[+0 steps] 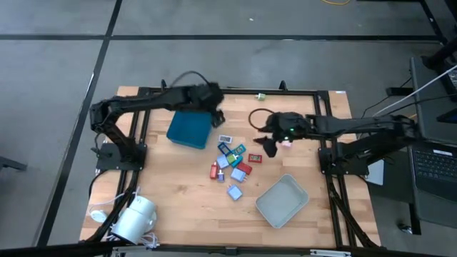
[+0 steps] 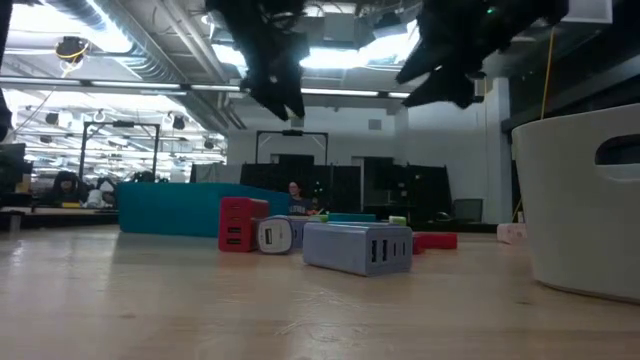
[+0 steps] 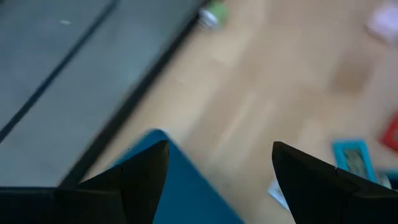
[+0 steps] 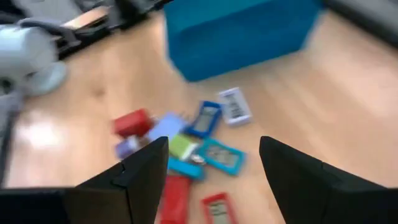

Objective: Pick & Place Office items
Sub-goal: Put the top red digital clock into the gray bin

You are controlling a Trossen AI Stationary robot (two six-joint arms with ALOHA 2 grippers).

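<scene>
The office items (image 1: 232, 163) lie in a loose cluster on the wooden table between the two trays; in the right wrist view they show as red (image 4: 132, 122), blue (image 4: 204, 118), green and light blue pieces. My left gripper (image 1: 216, 114) hangs open above the far right corner of the dark teal tray (image 1: 189, 128), its fingers (image 3: 143, 180) empty. My right gripper (image 1: 271, 148) stands open in the air just right of the cluster, pointing toward it, with nothing between its fingers (image 4: 140, 177). In the low view both grippers hang well above the table.
A pale grey tray (image 1: 282, 201) stands near the front right. A white round object (image 1: 136, 218) with a cord lies at the front left corner. A small green piece (image 1: 261, 96) sits by the far edge, a pink one (image 1: 285, 142) under the right arm.
</scene>
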